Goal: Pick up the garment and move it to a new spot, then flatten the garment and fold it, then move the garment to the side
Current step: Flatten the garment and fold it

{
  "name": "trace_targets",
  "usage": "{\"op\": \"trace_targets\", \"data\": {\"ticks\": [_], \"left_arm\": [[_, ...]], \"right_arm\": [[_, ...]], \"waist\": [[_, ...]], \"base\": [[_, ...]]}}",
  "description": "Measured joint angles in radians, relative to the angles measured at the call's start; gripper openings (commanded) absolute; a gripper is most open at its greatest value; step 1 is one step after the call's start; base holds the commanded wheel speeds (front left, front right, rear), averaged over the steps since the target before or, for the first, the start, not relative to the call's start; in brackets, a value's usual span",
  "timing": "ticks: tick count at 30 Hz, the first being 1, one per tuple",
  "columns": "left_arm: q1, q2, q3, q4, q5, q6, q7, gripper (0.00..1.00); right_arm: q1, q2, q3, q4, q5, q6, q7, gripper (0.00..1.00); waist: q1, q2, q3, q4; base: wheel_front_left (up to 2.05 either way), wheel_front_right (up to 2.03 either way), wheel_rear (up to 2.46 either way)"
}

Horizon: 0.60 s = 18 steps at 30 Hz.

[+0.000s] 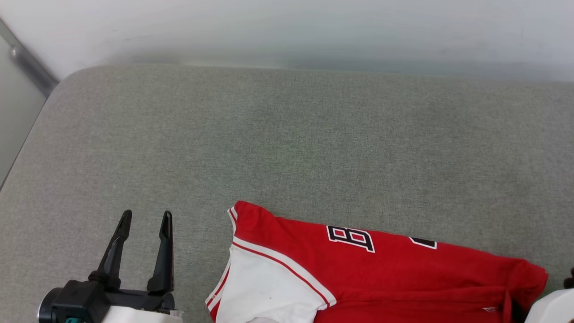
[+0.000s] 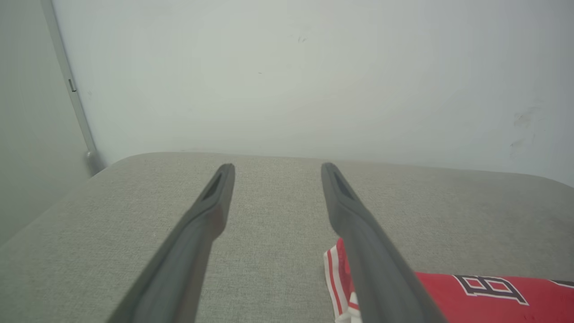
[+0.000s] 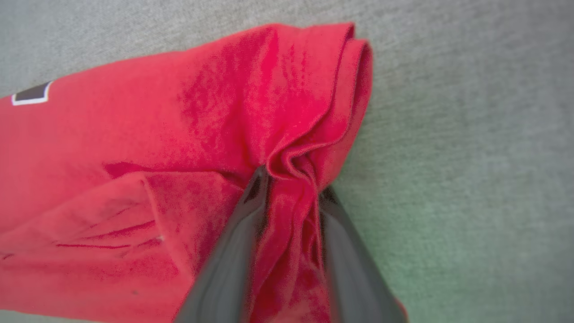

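The grey padded surface (image 1: 287,134) lies open ahead and left of the garment (image 1: 381,269), which fills the near right. A pale wall (image 1: 287,27) bounds its far edge, with a metal rail (image 1: 27,63) at the left corner.

red jersey garment (image 1: 381,273), white short sleeve with red-white striped trim at its left end, black white-outlined B on the red body, lying loosely folded along near edge of grey padded surface (image 1: 269,134), right end bunched into puckered folds

Grey fabric surface (image 1: 287,134) meets a pale wall (image 1: 314,27).
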Motion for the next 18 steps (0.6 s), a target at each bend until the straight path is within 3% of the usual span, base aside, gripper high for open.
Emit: {"op": "trace_targets", "data": {"ticks": [7, 18], "left_arm": [[0.016, 0.01, 0.004, 0.005, 0.001, 0.0, 0.0, 1.0], [0.023, 0.017, 0.018, 0.012, 0.008, 0.0, 0.0, 1.0]], "right_arm": [[-0.021, -0.003, -0.046, 0.014, -0.008, 0.009, -0.063, 0.0], [-0.059, -0.061, -0.186, 0.028, -0.084, 0.008, -0.119, 0.0]], "waist": [[0.0001, 0.0, -0.026, -0.014], [0.0001, 0.0, -0.049, -0.053]], "base": [[0.0, 0.0, 0.0], [0.0, 0.0, 0.0]]}}
